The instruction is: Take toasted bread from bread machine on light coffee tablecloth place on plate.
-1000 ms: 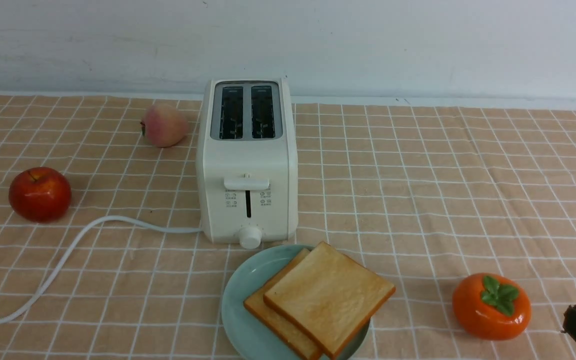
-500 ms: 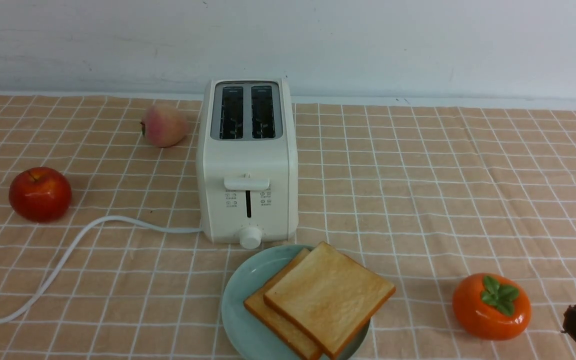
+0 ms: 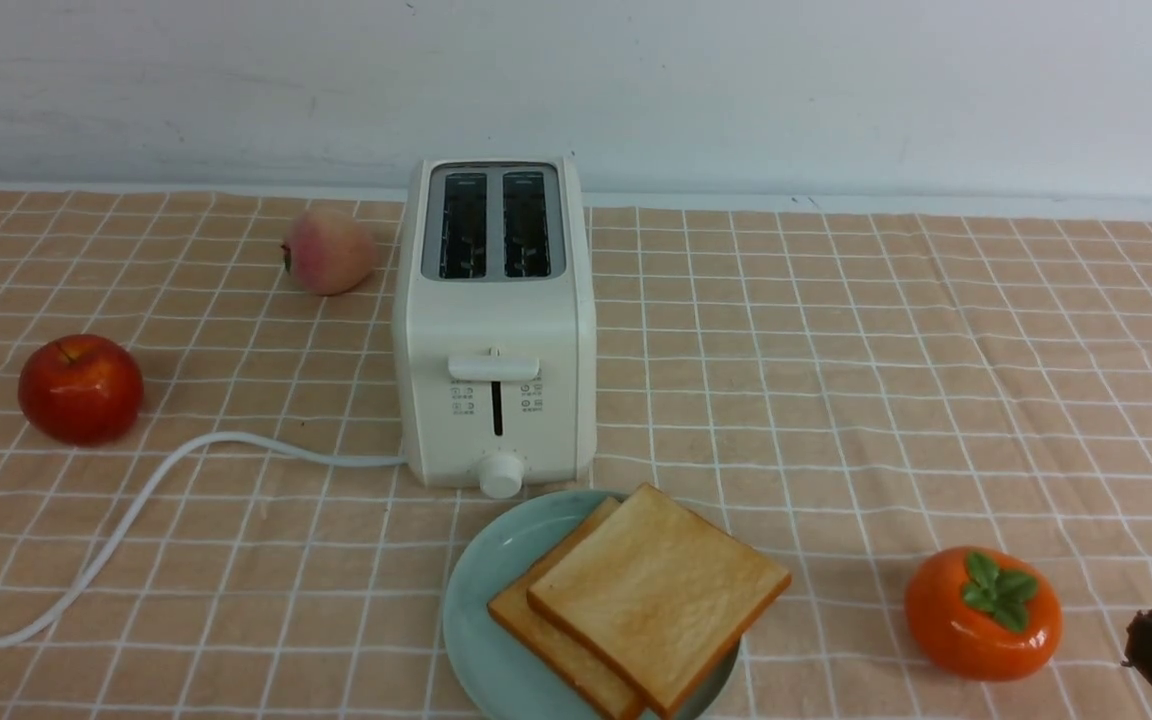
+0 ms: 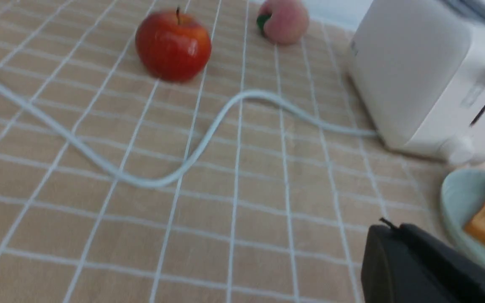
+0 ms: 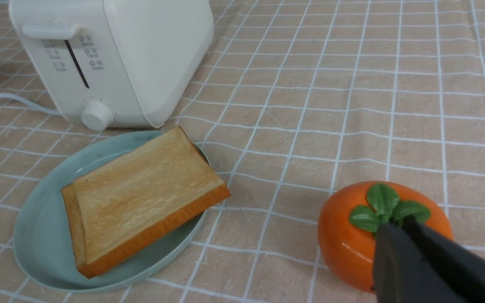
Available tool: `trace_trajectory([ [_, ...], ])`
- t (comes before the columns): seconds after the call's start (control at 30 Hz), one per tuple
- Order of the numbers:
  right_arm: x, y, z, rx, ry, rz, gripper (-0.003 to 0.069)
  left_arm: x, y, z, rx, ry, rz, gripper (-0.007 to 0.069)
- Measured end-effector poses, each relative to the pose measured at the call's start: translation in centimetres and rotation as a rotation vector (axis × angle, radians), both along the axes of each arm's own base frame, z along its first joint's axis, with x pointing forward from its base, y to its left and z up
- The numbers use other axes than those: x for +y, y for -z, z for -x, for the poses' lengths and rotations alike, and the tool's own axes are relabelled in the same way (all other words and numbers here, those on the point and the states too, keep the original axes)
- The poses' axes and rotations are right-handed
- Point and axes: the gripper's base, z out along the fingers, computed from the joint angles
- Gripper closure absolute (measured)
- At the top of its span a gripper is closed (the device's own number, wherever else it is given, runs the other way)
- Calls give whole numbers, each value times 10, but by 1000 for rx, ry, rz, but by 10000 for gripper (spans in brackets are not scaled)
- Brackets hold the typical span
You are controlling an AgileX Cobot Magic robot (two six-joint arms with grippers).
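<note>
From the front, the two square golden-brown slices of toast (image 3: 641, 600) lay stacked on the round pale green plate (image 3: 476, 610), just in front of the boxy cream-white toaster (image 3: 493, 330) with both slots empty, so the job looked done. The left wrist view showed the black left gripper (image 4: 411, 265) closed with nothing in it, low over the peach checked tablecloth (image 4: 225, 202) beside the plate. The right wrist view showed the black right gripper (image 5: 419, 261) closed and empty too, near a shiny orange toy persimmon (image 5: 352, 240), well clear of the toast so it would not bump it.
</note>
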Motion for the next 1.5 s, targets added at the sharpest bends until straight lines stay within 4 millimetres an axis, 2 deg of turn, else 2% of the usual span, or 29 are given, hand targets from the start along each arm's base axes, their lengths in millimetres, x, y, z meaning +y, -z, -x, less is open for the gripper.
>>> trace_trajectory([
  [0.07, 0, 0, 0, 0, 0, 0, 649, 0, 20, -2, 41, 0, -31, 637],
  [0.13, 0, 0, 0, 0, 0, 0, 647, 1, 26, -3, 39, 3, -68, 638],
  [0.4, 0, 1, 0, 2, 0, 1, 643, 3, 24, -5, -10, 14, -155, 634],
  [0.73, 0, 1, 0, 3, 0, 1, 634, 0, 24, -5, -3, -9, -52, 629],
  [0.97, 0, 1, 0, 4, 0, 2, 621, 9, 23, -4, -2, -186, -42, 624],
  [1.37, 0, 0, 1, -1, 0, 4, 602, 10, 23, -4, -4, -194, -41, 615],
  [1.5, -5, -9, 12, -88, 6, -29, 597, 10, 23, -4, -5, -194, -41, 609],
])
